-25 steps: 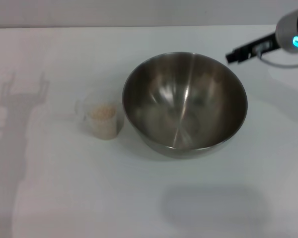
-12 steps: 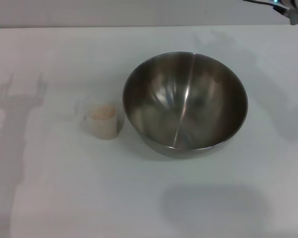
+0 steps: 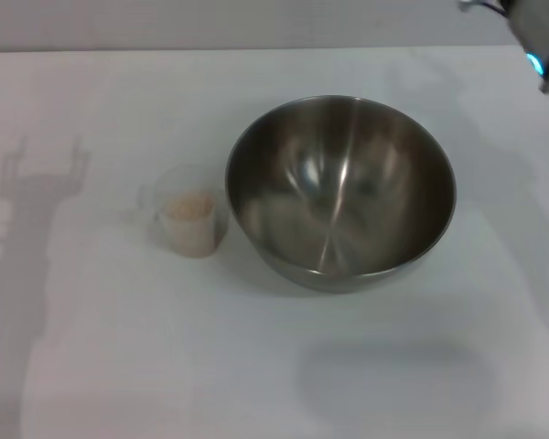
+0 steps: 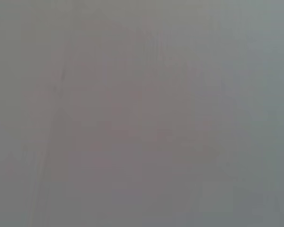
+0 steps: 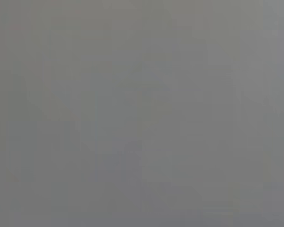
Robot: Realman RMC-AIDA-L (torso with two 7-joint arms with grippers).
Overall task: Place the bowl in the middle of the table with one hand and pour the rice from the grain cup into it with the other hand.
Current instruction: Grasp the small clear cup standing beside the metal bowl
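Steel bowl (image 3: 340, 192) mid-table (image 3: 119, 366), grain cup (image 3: 190, 219) of rice (image 3: 189, 206) just beside

Both wrist views are featureless grey; neither gripper shows. The right arm (image 3: 542, 37) is blurred, cut by the head view's corner.

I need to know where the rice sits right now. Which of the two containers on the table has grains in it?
The small clear cup left of the steel bowl holds the rice; the bowl shows only bare metal.
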